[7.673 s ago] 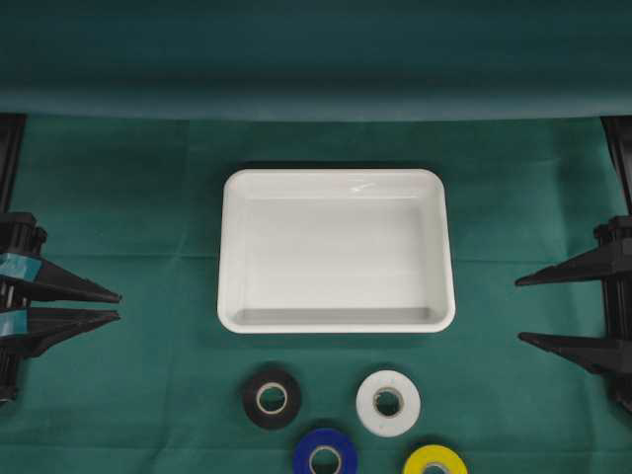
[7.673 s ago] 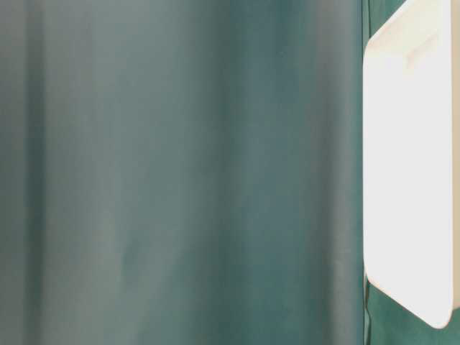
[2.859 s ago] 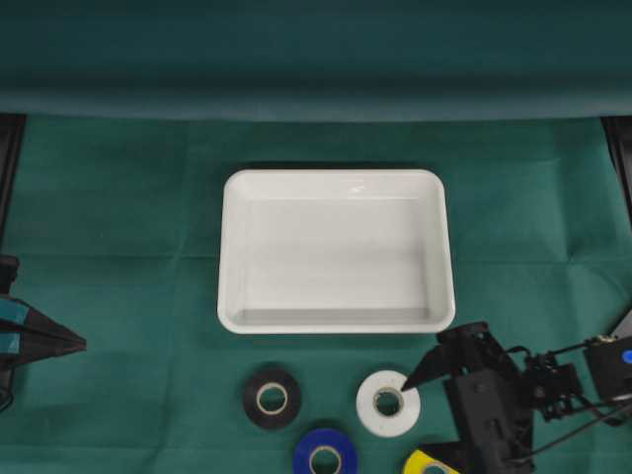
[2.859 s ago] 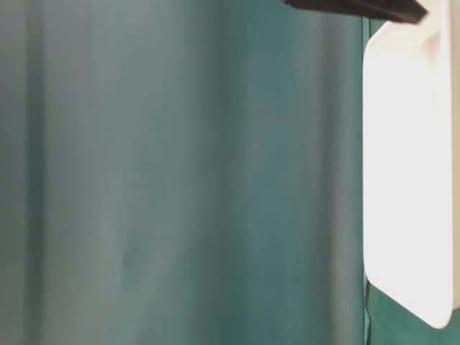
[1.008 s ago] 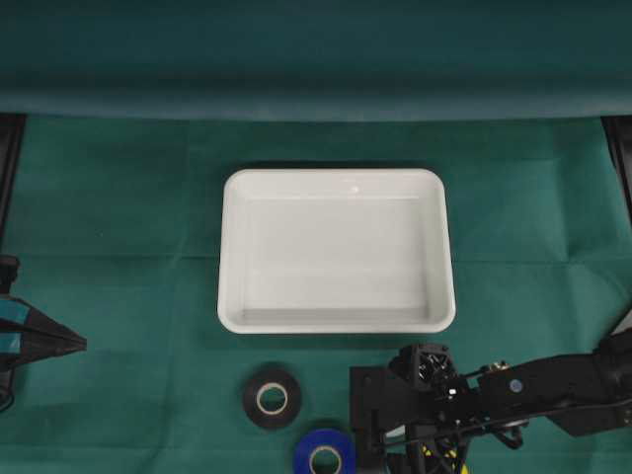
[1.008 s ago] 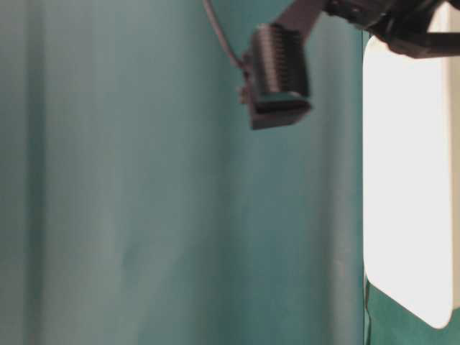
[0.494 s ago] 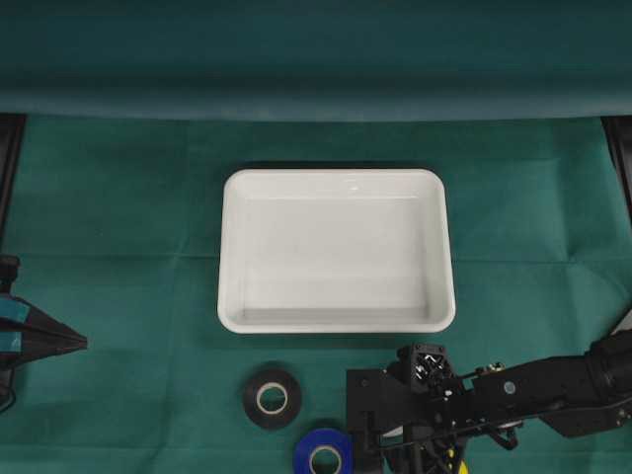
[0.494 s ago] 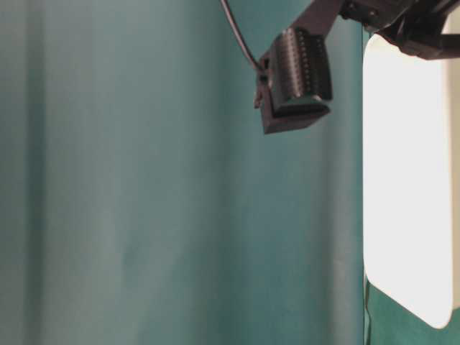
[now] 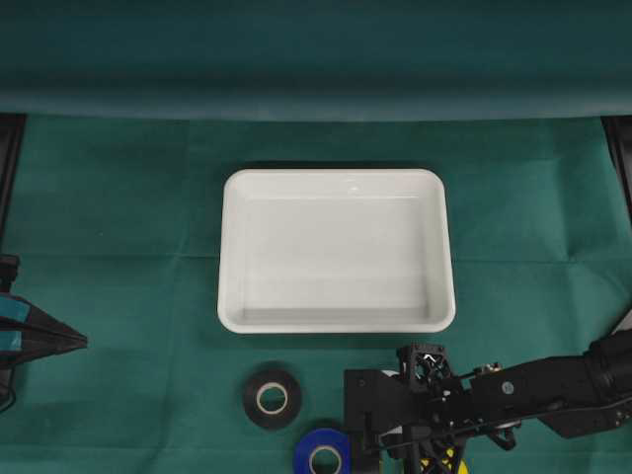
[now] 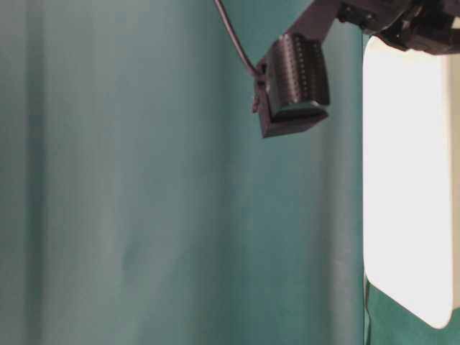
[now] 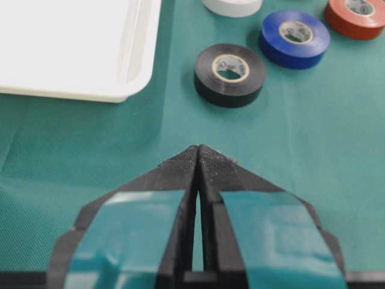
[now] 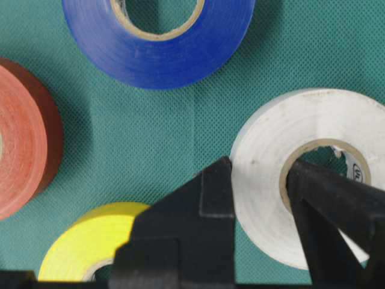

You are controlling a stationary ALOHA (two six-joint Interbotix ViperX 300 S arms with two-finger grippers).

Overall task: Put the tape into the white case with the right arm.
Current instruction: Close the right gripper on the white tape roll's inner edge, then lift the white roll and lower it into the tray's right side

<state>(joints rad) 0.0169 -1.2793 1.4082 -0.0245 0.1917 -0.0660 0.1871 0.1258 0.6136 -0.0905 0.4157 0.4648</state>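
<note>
I see the case [image 9: 336, 249] at the middle of the table [image 9: 118, 197]. Five tape rolls lie in front of it; my right gripper [image 12: 258, 198] sits over one roll [image 12: 301, 180], one finger outside, one inside its hole.

I see a glossy white plastic case [image 9: 336, 249] on matt woven green cloth [image 9: 118, 227], and a smooth-sided white tape [image 12: 301, 174].

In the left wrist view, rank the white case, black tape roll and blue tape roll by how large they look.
1. White case, largest though cut off by the frame.
2. Black tape roll.
3. Blue tape roll, only slightly smaller-looking; it lies farther from the camera, so the two rolls may match.
</note>
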